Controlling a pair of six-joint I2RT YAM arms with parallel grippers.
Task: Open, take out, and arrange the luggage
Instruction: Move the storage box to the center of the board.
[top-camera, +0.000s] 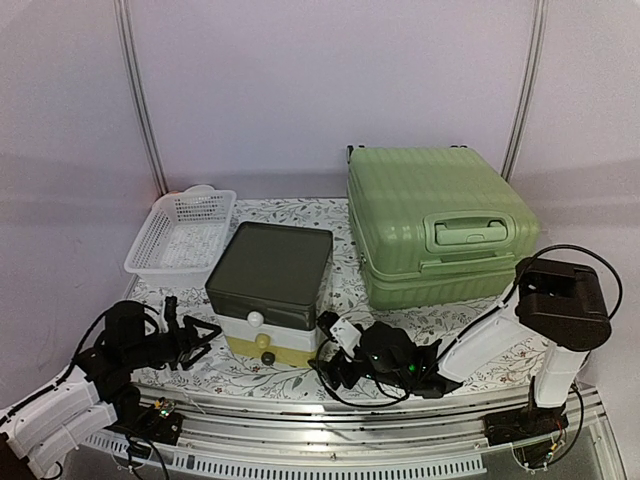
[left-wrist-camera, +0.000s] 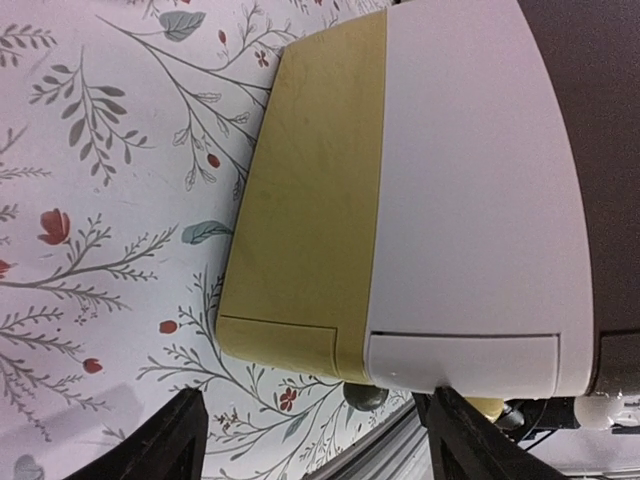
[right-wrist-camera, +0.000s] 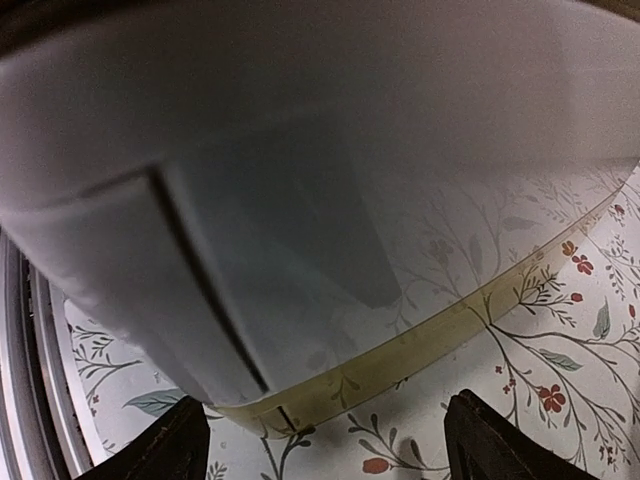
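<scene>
Resting well beyond fingers (left-wrist-camera: 170, 445): luggage (top-camera: 435, 225)

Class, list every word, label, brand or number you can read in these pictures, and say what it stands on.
None: no readable text shows on the suitcase, the drawer box, the basket or the floral cloth.
</scene>
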